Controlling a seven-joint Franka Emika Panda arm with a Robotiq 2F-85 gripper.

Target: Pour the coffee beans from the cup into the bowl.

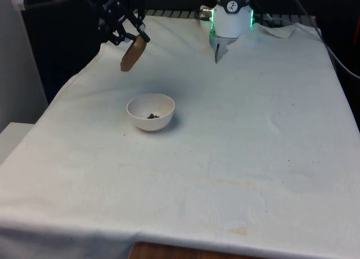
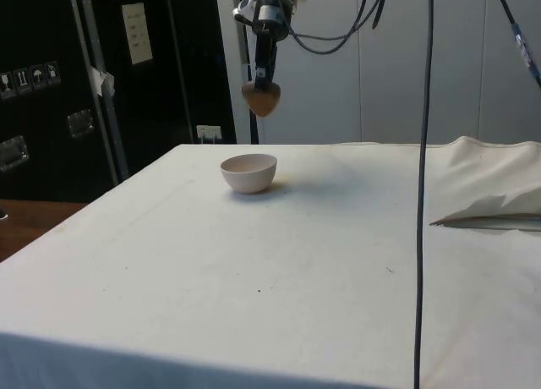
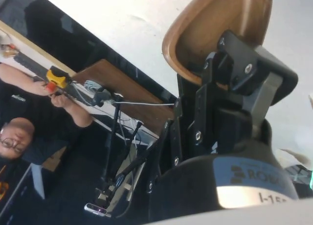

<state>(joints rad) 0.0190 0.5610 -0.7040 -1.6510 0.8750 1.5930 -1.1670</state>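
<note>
Cup tipped in the air, a few beans lying in the bowl.

From the front, the gripper (image 1: 128,34) clamps a brown cup (image 1: 133,53), tilted on its side, beyond the white bowl (image 1: 151,111) holding coffee beans (image 1: 152,116). From the side, cup (image 2: 260,99) hangs above the bowl (image 2: 249,172), with open cloth all round. At the wrist, the fingers (image 3: 234,68) pinch the cup's rim (image 3: 215,29); a person sits beyond the table edge.

One brown cup (image 1: 134,53), one white bowl (image 1: 151,111), one small heap of coffee beans (image 1: 152,116) inside that bowl, one white cloth (image 1: 225,157) over one tabletop, two end effectors (image 1: 125,23), one person (image 3: 34,122) in the wrist view
</note>
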